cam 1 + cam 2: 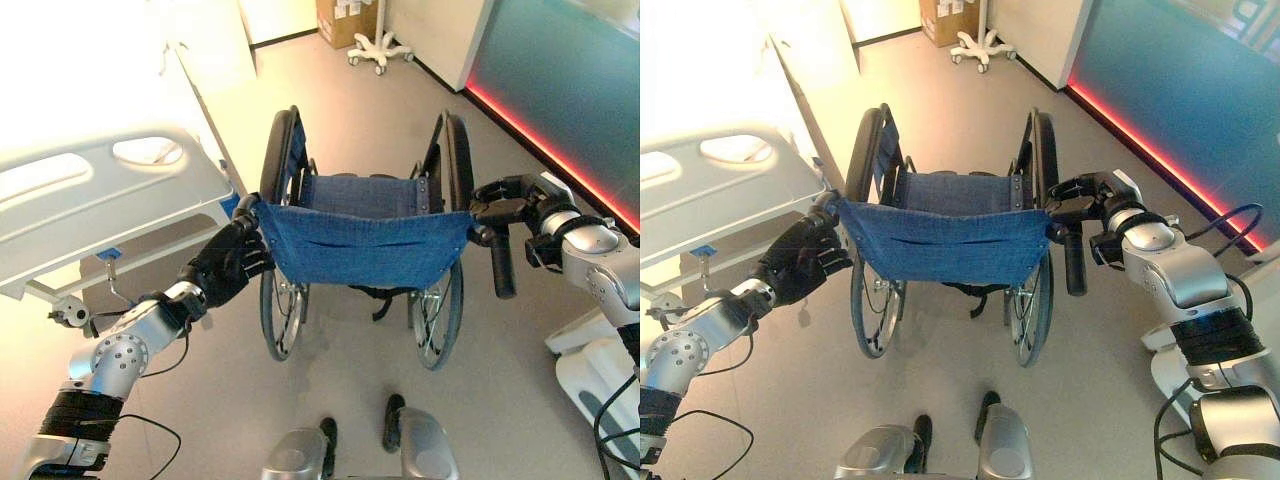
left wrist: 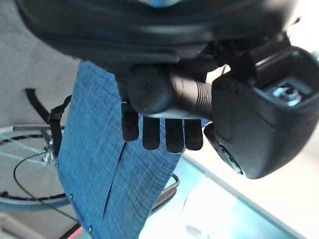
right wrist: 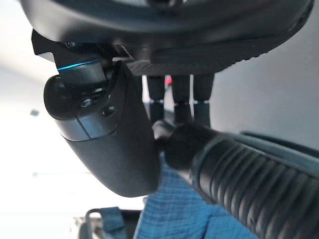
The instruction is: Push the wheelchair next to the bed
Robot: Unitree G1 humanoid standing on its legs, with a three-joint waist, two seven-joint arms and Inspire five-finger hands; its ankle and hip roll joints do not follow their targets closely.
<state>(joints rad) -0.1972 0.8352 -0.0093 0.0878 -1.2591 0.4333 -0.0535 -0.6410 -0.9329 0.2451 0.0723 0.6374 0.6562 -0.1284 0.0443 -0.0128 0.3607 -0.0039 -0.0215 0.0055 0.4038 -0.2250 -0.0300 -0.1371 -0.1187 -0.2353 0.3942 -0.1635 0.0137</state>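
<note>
The bed [image 1: 110, 195] lay at the left, its footboard just beside the wheelchair [image 1: 365, 240], which stood mid-floor facing away; judged from this, a crooked shove could have driven the left wheel [image 1: 283, 160] into the bed frame; the blue backrest [image 1: 365, 245] hung between both arms; the left hand [image 1: 228, 265] was at its push handle with its fingers extended, while the right hand [image 1: 510, 200] gripped the right handle [image 1: 502, 265], which angled downward, so that hold might have slipped and skewed the chair.
</note>
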